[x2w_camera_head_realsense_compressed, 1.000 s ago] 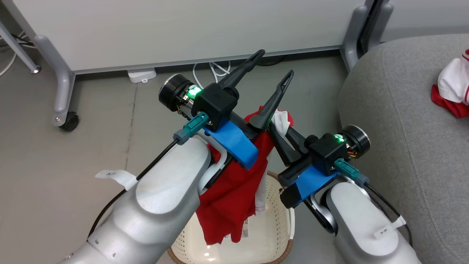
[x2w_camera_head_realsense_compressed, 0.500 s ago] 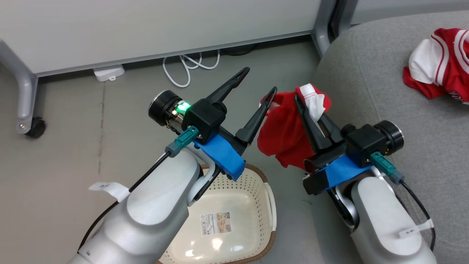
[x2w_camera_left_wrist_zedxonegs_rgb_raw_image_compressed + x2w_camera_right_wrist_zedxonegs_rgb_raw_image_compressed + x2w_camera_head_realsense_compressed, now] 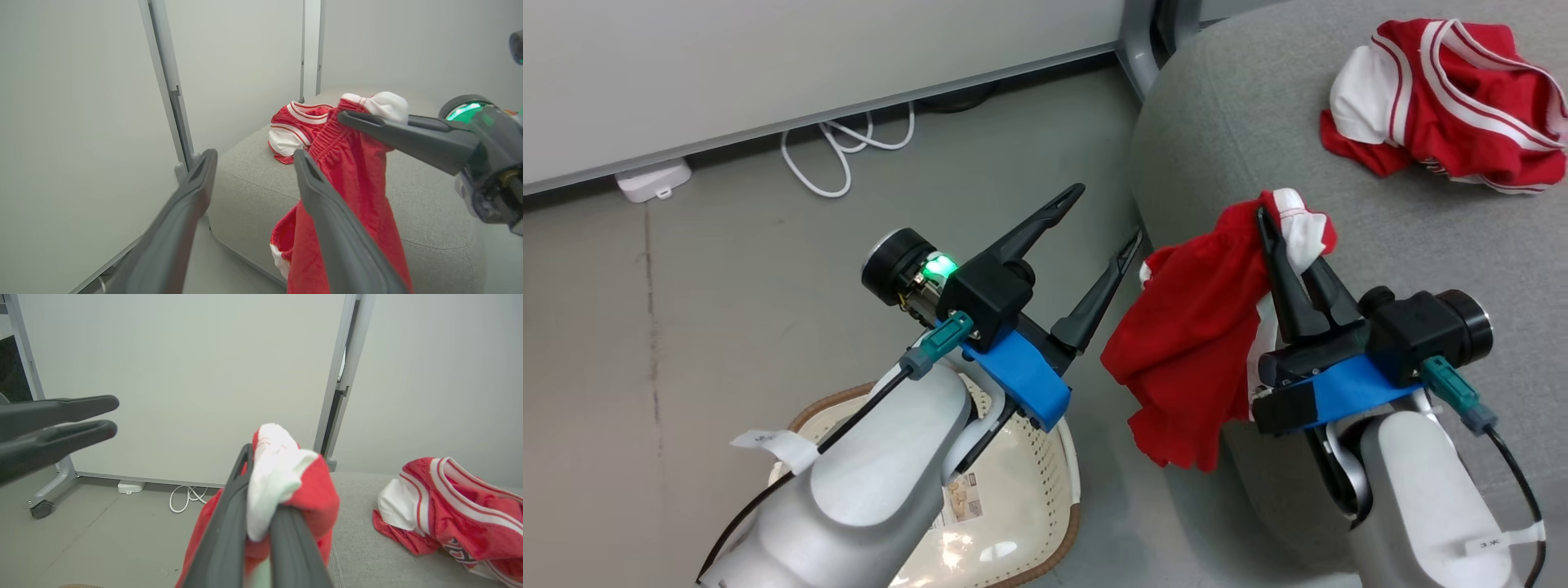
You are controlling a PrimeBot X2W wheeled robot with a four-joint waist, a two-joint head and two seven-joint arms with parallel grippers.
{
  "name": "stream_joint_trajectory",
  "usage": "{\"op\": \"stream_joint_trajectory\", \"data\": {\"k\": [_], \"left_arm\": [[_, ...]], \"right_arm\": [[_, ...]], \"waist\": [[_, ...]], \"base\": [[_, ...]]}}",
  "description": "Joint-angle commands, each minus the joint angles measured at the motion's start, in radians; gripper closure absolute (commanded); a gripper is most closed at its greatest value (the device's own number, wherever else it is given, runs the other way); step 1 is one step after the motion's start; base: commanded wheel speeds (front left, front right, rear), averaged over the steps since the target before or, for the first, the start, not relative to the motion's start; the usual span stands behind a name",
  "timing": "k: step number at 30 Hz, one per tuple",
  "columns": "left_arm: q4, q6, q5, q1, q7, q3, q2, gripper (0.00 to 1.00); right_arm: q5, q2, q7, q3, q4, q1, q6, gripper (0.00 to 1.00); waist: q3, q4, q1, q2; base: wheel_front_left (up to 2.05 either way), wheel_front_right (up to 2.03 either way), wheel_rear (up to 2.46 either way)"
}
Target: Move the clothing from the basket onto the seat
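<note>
While the right gripper (image 3: 1278, 245) is clamped tight on a bunched fold of the red shorts (image 3: 1192, 327), up by the white trim and the gathered waistband, the rest of the cloth hangs slack below the fingers. In the head view it dangles at the sofa's (image 3: 1462, 237) rounded edge, at roughly 9 o'clock of the cushion; I cannot tell whether it brushes the upholstery. The jersey (image 3: 1445, 98) already lies crumpled on the cushion, at 1 o'clock from the right gripper and well apart from it. The left gripper (image 3: 1104, 215) stands wide and empty at 9 o'clock of the shorts, its nearer finger close to the cloth; contact cannot be judged. The basket (image 3: 829, 400) sits on the floor at 7 o'clock, partly under the left forearm, and what shows of its inside holds no clothing. The shorts look light, limp and rather slick, so they should swing and trail rather than keep any shape. The elastic waistband is probably the best hold, since its thick gathers give the fingers something to bite, whereas a single thin layer might slide out. The likely risk is the low hem dragging at the sofa's edge and pulling the shorts to the floor, so they want carrying further toward 1 o'clock before release.
</note>
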Motion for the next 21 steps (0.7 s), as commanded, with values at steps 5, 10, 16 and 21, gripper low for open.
{"op": "stream_joint_trajectory", "data": {"k": [5, 10, 16, 21], "left_arm": [[-0.006, 0.003, 0.007, 0.013, -0.003, -0.013, 0.003, 0.00], [-0.003, 0.002, 0.008, 0.013, -0.003, -0.026, 0.001, 0.00], [-0.005, 0.001, 0.009, 0.011, -0.003, -0.033, 0.001, 0.00], [-0.012, 0.003, 0.011, 0.011, -0.003, -0.027, 0.010, 0.00]], "right_arm": [[-0.007, 0.000, -0.003, -0.050, -0.033, 0.040, 0.000, 1.00], [-0.009, 0.000, -0.003, -0.072, -0.046, 0.056, 0.000, 1.00], [-0.002, 0.000, -0.004, -0.089, -0.067, 0.070, 0.000, 1.00], [0.004, 0.000, -0.004, -0.102, -0.098, 0.052, 0.000, 1.00]], "waist": [[0.014, -0.061, 0.0000, 0.0000], [0.019, -0.087, 0.0000, 0.0000], [0.026, -0.104, 0.0000, 0.0000], [0.033, -0.099, 0.0000, 0.0000]], "base": [[0.00, 0.00, 0.00], [0.00, 0.00, 0.00], [0.00, 0.00, 0.00], [0.00, 0.00, 0.00]]}}
